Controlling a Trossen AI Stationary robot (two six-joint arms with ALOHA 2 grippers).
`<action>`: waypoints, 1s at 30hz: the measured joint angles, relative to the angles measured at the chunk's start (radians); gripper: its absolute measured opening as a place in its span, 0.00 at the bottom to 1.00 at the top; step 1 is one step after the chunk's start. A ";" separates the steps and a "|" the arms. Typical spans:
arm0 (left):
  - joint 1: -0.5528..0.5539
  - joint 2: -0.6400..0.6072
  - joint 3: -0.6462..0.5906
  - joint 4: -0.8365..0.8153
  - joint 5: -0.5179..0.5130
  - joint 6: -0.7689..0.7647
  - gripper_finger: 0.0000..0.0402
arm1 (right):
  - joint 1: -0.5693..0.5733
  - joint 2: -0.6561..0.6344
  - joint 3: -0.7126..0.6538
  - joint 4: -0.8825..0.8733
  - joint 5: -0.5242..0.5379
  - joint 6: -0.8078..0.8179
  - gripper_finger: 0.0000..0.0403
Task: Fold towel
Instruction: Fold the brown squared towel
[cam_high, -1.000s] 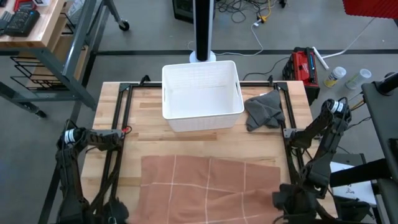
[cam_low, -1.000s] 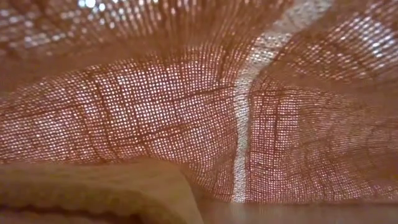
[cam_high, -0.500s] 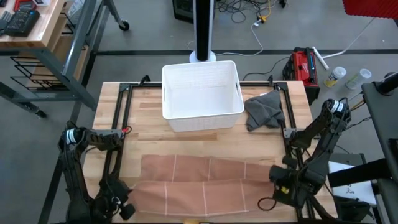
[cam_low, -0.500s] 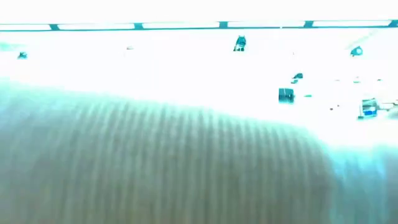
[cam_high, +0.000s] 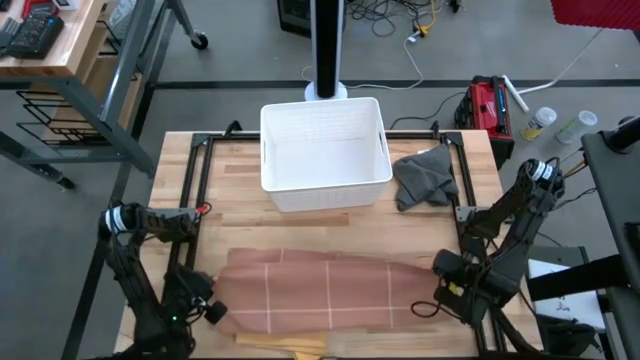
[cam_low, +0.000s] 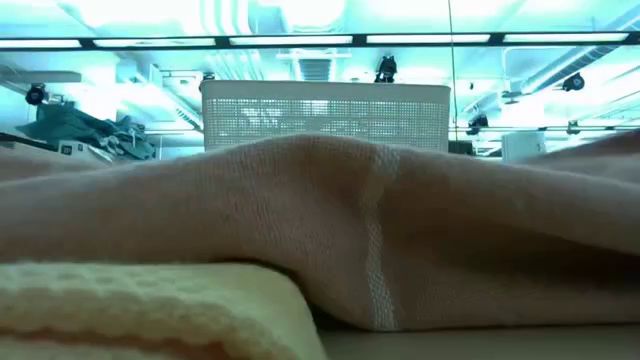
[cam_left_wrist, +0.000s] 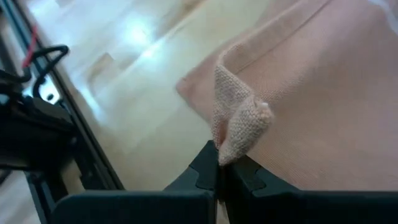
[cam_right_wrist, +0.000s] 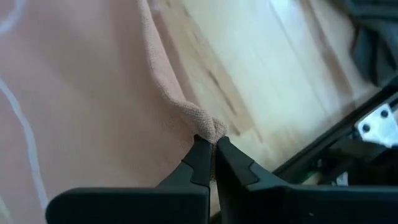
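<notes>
Towel (cam_high: 320, 290): salmon pink, thin white grid lines. Basket (cam_high: 325, 152): white (ribbed mesh walls). Crumpled cloth (cam_high: 424, 178): dark grey. Table (cam_high: 420, 225): light wood planks. Grippers: black.

A grey concrete floor (cam_high: 240, 55) with loose cables (cam_high: 400, 20) surrounds the wooden table (cam_high: 420, 225).

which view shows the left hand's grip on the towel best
The left wrist view: the left hand is shut on a bunched corner of the towel, seen close up. The high view shows that hand only small at the towel's left end. The low view shows cloth but no hand; the right wrist view shows the right hand.
</notes>
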 joint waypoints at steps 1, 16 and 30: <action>0.006 0.000 -0.012 -0.002 -0.001 0.000 0.00 | -0.009 0.000 0.000 0.001 0.009 -0.006 0.00; 0.024 0.000 -0.097 0.027 -0.003 0.002 0.04 | -0.149 0.000 -0.092 0.007 0.007 -0.095 0.00; 0.024 0.000 -0.094 0.079 -0.001 0.022 0.29 | -0.153 0.000 -0.091 0.012 0.007 -0.079 0.28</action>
